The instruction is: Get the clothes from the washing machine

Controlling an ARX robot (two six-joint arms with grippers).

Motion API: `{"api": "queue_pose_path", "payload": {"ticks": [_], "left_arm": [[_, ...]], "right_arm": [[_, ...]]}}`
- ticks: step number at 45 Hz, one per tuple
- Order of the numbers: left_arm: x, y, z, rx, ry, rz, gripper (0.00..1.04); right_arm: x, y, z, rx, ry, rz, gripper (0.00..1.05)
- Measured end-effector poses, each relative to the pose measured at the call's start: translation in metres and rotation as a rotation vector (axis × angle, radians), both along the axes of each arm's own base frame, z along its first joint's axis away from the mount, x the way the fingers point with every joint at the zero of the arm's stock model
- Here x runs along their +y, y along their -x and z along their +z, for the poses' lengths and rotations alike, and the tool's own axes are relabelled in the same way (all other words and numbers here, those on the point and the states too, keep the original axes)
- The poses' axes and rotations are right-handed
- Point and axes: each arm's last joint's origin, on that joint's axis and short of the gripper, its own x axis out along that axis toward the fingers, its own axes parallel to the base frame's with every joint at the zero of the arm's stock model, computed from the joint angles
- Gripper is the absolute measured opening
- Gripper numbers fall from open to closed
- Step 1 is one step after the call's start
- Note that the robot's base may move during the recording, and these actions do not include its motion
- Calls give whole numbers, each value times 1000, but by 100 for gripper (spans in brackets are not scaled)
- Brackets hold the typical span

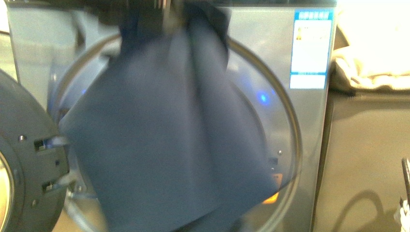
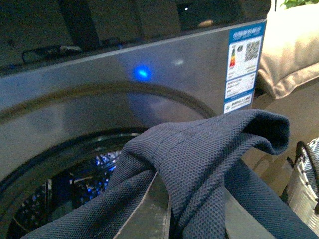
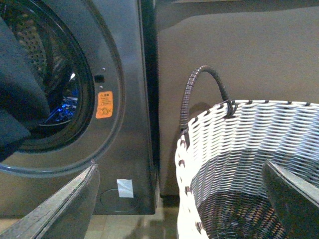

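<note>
The clothes, one limp navy-blue piece, hang in front of the washing machine's round opening and cover most of it. They are held from the top edge of the front view. In the left wrist view my left gripper is shut on the clothes, which bunch over its fingers just outside the perforated drum. My right gripper is open, with nothing between its fingers. It hangs over the near rim of the white-and-grey woven basket, to the right of the machine.
The porthole door stands swung open at the left. The basket's dark handle arches up beside the machine's side, and it shows at the right edge of the front view as basket handle. Beige cushions lie behind at the right.
</note>
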Motion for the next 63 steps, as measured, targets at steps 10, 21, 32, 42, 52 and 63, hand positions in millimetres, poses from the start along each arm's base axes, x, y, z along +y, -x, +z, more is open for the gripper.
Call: {"api": "queue_pose_path", "payload": {"ticks": [10,21,32,42,52,63], "left_arm": [[-7,30,43,-117,18,-54,10],[-11,59,82,-198,8,-91,10],[-9,67,111,-228,-4,-95,10],[-7,64,144,-241,0,-85,10],[-6,63,179,-266,-11,-59,10],[-2,58,193,-274,-7,-21,10]], "right_arm": [[0,0,0,0,0,0,97],[0,0,0,0,0,0,97],[0,0,0,0,0,0,97],[0,0,0,0,0,0,97],[0,0,0,0,0,0,97],[0,0,0,0,0,0,97]]}}
